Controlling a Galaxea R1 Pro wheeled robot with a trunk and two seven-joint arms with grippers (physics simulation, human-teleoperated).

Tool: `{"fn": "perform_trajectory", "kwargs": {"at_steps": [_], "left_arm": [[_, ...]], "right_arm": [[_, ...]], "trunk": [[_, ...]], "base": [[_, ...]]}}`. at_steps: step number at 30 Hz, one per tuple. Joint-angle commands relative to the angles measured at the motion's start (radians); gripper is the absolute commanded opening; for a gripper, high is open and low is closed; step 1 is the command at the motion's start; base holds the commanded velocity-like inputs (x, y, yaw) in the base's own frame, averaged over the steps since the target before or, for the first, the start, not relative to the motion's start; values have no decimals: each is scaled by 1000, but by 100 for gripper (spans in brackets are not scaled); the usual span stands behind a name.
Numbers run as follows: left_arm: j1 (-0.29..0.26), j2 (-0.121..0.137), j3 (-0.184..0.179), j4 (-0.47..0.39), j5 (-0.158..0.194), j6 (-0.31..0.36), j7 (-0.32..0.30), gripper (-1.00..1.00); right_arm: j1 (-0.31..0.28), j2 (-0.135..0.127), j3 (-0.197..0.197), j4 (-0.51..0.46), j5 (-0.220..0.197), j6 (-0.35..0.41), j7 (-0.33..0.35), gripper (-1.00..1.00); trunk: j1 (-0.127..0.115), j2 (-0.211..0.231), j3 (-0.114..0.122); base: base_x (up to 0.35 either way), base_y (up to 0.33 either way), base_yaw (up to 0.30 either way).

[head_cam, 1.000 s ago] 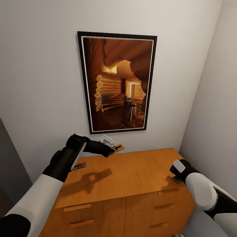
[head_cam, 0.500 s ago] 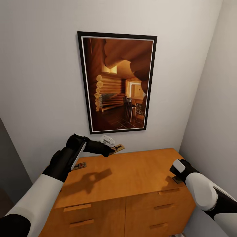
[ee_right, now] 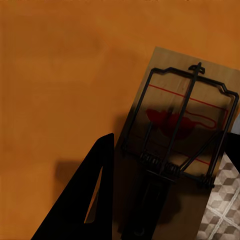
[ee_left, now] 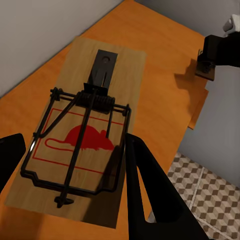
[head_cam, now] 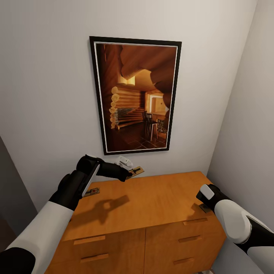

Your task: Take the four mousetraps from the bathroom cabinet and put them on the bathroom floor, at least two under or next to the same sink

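Note:
The orange-brown cabinet (head_cam: 152, 198) stands against the wall. My left gripper (head_cam: 127, 175) is shut on a mousetrap (head_cam: 136, 172) and holds it just above the cabinet's back edge. In the left wrist view this mousetrap (ee_left: 85, 125) sits between the black fingers (ee_left: 150, 195), red mouse print up. A second mousetrap (head_cam: 91, 191) lies flat at the cabinet top's left end. At the right edge, my right gripper (head_cam: 204, 203) is shut on a third mousetrap (ee_right: 182, 135), with a finger (ee_right: 92, 200) against its long side. The cube-patterned bathroom floor (ee_left: 210, 190) shows below.
A large framed cabin picture (head_cam: 135, 95) hangs on the wall above the cabinet, with a small white part of my left gripper showing under it. A side wall (head_cam: 247, 114) closes in on the right. A dark grey panel (head_cam: 11, 205) stands at the left.

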Motion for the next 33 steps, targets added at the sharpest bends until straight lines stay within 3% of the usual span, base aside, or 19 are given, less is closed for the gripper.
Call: {"fn": "perform_trajectory", "kwargs": {"at_steps": [1, 12, 33], "left_arm": [[-1, 0, -1, -1, -10, 1, -10, -100], [-1, -1, -1, -2, -10, 1, -10, -100], [-1, -1, -1, -2, -10, 3, -11, -100]], "right_arm": [[0, 0, 6, -2, -12, 3, -3, -100], [0, 0, 6, -1, -12, 4, -3, -100], [0, 0, 6, -2, -11, 4, -3, -100]], "trunk": [[0, -1, -1], [0, -1, -1], [0, -1, -1]], "base": [[0, 0, 0], [-48, 0, 0], [-324, 0, 0]]}}
